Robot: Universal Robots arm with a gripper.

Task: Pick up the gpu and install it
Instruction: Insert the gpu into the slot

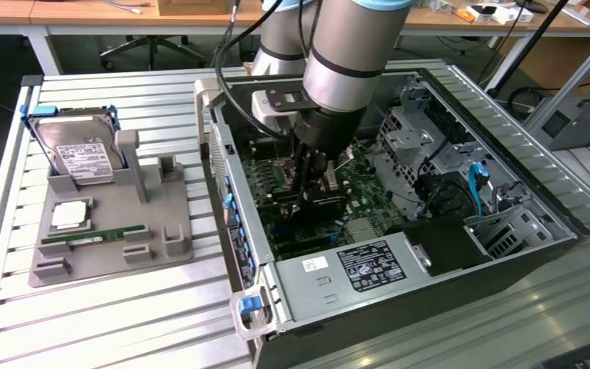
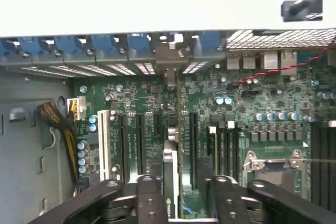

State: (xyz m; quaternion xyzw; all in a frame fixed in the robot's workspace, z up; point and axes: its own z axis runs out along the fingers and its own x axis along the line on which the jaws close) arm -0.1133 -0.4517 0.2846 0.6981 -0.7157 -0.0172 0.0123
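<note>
Exterior view, far left: we see the hard drive (image 1: 77, 150) and memory stick (image 1: 92, 234) parked in the grey holder (image 1: 111, 257) on the counter (image 1: 101, 323). At centre frame the gripper (image 1: 313, 198) is sunk into the open computer case (image 1: 398, 269). In the wrist view the gpu (image 2: 170, 174) stands edge-on in a motherboard (image 2: 252, 103) slot at lower centre, its bracket reaching the rear panel (image 2: 157, 51), with gripper fingers (image 2: 149, 198) flanking it. Whether they are pressing or parted from it, we cannot tell. We judge seating is underway; pressing home needs straight, even pressure.
</note>
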